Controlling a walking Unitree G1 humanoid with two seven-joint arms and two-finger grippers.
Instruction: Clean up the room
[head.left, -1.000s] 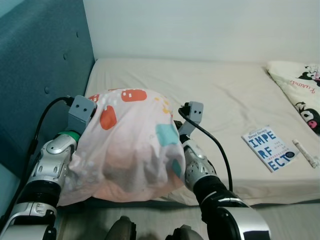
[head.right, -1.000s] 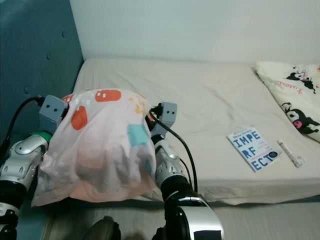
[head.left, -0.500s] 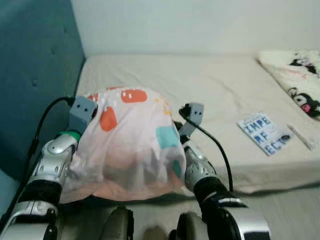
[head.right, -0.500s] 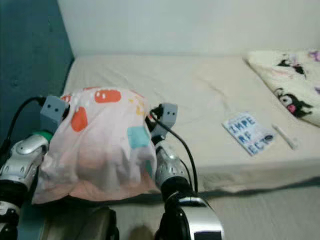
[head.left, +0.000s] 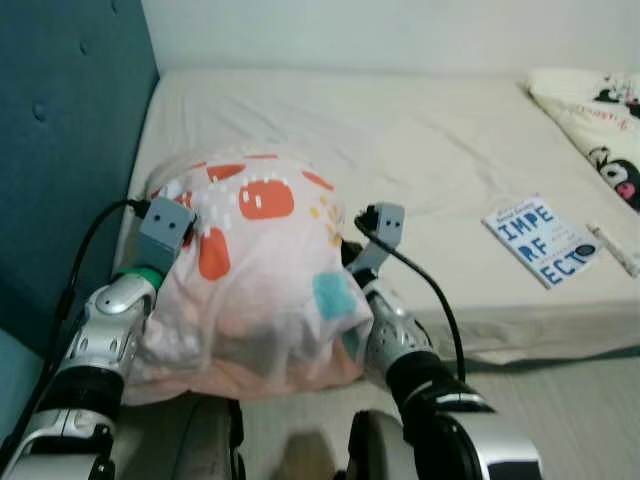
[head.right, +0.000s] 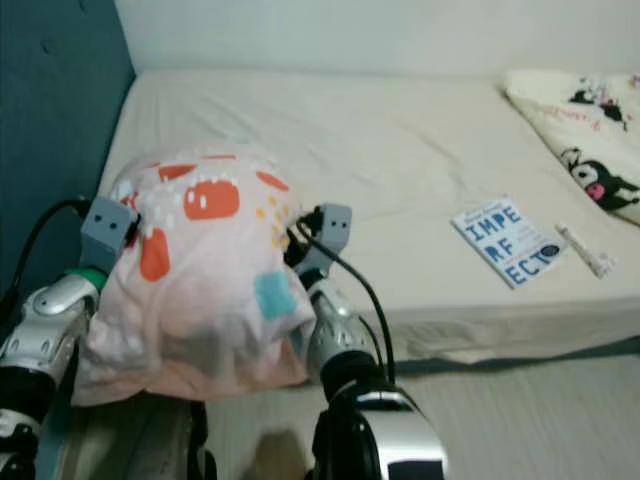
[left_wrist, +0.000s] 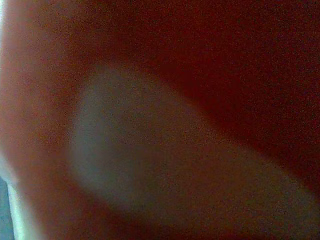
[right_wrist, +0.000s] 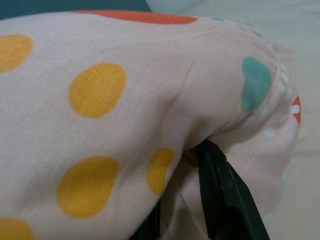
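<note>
A pale pink pillow (head.left: 250, 280) with orange, teal and yellow patches is held between my two arms at the near left corner of the bed (head.left: 430, 140). Its far end lies over the mattress corner by the headboard. My left arm (head.left: 120, 310) presses its left side, and pink fabric covers the left wrist view (left_wrist: 150, 150). My right arm (head.left: 385, 320) is against its right side. In the right wrist view my right gripper (right_wrist: 185, 165) is shut on a fold of the pillow (right_wrist: 100, 100), with one black finger (right_wrist: 215, 200) showing under the cloth.
A padded teal headboard (head.left: 60, 150) stands on the left. On the beige mattress lie a blue-lettered book (head.left: 543, 240), a white tube (head.left: 620, 250) beside it, and a cream cartoon-print pillow (head.left: 600, 110) at the far right. Grey floor (head.left: 570, 420) runs along the bed's front.
The view has shifted and tilted down as I moved. The pillow has gone lower, so its far end now rests over the mattress corner. Both arms still hold it.
</note>
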